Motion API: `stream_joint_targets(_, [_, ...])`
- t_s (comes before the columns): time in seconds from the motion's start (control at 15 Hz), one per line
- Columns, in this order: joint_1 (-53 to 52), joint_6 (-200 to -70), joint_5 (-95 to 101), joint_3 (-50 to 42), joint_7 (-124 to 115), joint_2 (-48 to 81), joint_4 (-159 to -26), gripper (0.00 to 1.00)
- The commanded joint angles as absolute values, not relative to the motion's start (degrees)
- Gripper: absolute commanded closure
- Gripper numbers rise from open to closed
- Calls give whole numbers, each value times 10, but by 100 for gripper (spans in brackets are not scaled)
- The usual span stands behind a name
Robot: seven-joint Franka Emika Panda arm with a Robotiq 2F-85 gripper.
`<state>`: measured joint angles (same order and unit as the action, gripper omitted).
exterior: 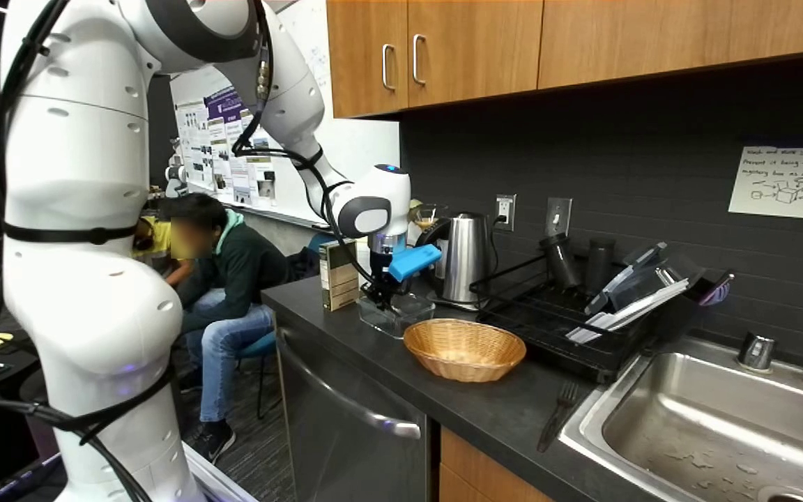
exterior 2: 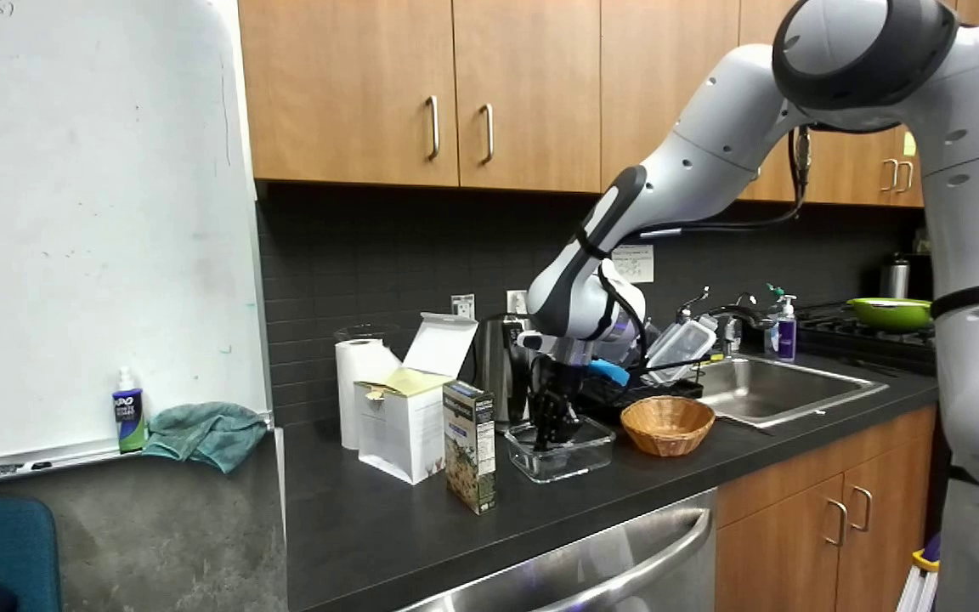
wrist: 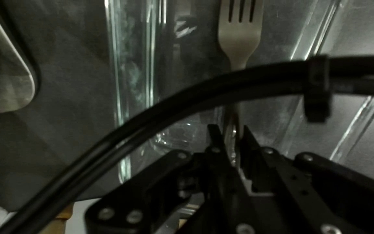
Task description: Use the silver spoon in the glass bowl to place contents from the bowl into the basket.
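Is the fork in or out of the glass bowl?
In: the wrist view shows the fork between the walls of the glass bowl, its handle in the gripper.

There was just one basket [exterior: 464, 348], and just one glass bowl [exterior 2: 562, 461]! One fork [wrist: 240, 37] lay in that bowl, one sinkside fork [exterior: 559, 413] showed too, and that made two! A white carton [exterior 2: 404, 432] and a printed carton [exterior 2: 468, 446] made another pair! Then the singles rang out: one kettle [exterior: 466, 261], one dish rack [exterior: 544, 348], one sink [exterior: 722, 411], one paper towel roll [exterior 2: 352, 399], one green cloth [exterior 2: 205, 432]!
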<state>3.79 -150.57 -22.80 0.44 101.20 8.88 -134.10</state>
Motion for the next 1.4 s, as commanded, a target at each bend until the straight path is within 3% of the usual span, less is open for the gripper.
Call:
stream_joint_targets(0.0, [49,-1500,-229,14,1005,91,-1332,94])
stream_joint_targets(1.33, [42,-1451,-176,5,931,52,-1323,96])
